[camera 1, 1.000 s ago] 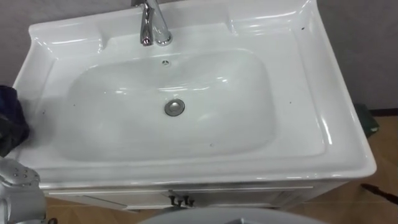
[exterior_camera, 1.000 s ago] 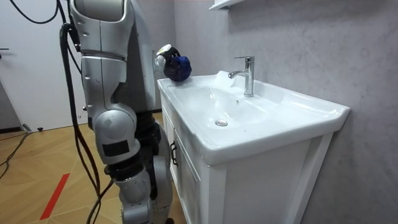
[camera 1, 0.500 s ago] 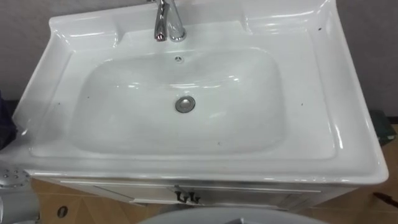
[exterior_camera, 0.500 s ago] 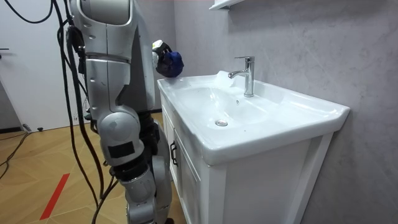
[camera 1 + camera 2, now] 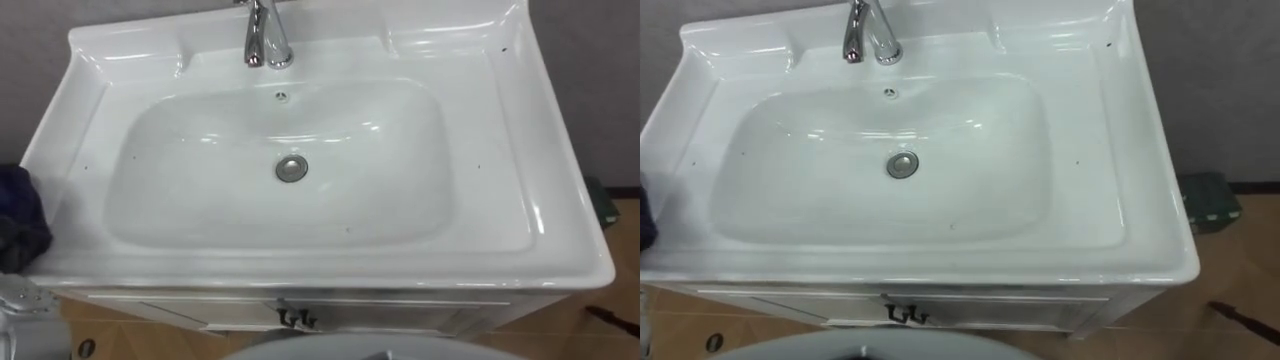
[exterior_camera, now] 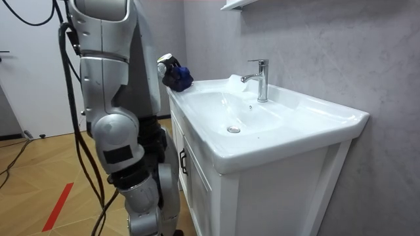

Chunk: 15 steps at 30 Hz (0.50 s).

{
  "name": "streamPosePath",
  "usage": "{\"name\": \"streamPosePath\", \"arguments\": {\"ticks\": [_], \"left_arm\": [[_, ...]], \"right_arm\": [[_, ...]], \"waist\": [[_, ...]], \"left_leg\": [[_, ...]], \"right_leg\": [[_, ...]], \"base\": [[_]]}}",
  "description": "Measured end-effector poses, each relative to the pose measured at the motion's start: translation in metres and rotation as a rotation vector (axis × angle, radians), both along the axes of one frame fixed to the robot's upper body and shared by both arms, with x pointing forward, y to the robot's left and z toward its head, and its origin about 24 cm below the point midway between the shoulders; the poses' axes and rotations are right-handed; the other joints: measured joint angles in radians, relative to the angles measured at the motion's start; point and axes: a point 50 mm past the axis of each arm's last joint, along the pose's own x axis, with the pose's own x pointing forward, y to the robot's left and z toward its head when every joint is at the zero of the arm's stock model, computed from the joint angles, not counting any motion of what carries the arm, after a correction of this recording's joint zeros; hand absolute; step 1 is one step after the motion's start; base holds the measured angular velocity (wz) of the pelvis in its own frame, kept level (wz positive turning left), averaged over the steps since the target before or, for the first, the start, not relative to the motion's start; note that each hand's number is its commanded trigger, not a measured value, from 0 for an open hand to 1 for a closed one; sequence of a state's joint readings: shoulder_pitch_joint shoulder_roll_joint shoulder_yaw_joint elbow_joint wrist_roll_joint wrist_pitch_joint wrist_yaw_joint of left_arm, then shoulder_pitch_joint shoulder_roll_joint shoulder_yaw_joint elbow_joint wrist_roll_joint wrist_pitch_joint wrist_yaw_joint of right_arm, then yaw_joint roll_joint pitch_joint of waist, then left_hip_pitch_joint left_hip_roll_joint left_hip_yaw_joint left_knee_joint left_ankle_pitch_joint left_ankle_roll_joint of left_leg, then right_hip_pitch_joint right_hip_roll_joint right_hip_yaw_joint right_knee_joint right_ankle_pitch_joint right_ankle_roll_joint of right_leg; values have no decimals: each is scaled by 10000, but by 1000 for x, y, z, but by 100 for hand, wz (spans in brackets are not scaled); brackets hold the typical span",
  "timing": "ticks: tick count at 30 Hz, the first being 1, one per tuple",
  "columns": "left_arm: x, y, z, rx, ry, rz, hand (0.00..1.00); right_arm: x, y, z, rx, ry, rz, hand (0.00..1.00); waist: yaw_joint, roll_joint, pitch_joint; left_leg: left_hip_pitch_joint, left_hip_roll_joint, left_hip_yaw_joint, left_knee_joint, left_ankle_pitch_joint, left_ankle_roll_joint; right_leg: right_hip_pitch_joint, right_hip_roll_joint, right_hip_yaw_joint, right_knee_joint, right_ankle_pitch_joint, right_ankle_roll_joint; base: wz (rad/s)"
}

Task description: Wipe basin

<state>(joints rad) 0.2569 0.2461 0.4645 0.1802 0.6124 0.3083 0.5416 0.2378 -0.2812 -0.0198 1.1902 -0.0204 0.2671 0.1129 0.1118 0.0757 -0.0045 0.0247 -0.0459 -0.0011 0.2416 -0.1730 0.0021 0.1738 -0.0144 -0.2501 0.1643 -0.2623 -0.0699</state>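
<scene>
- the white basin [image 5: 560, 200] sits on a white cabinet [image 5: 420, 312], with a chrome faucet [image 5: 264, 40] at the middle of its back edge and a round drain [image 5: 291, 168] in the centre of the bowl.
- a few small dark specks [image 5: 477, 167] dot the bowl and rim.
- the robot stands at the front edge; its left hand [image 6: 165, 64] is curled round a bunched dark blue cloth [image 5: 20, 225].
- the cloth is at the basin's left edge near the front-left corner, against the rim and outside the bowl.
</scene>
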Motion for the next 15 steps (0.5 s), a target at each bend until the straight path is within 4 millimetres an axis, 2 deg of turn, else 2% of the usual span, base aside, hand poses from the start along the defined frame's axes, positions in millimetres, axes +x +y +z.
{"name": "streamPosePath", "arguments": {"ticks": [8, 15], "left_arm": [[3, -6, -5, -107, 227, -259, 0], [3, -6, -5, -202, 140, -229, 0]], "right_arm": [[0, 0, 0, -16, -23, -165, 0], [0, 1, 0, -68, -160, -517, 0]], "waist": [[-35, 43, -22], [-257, 97, -35]], "left_leg": [[19, -2, -16, 1, 2, 2], [13, -14, -22, -45, 2, 1]], "right_leg": [[6, 0, -14, 20, -5, 7], [22, -14, -105, 37, -5, 6]], "base": [[0], [1]]}}
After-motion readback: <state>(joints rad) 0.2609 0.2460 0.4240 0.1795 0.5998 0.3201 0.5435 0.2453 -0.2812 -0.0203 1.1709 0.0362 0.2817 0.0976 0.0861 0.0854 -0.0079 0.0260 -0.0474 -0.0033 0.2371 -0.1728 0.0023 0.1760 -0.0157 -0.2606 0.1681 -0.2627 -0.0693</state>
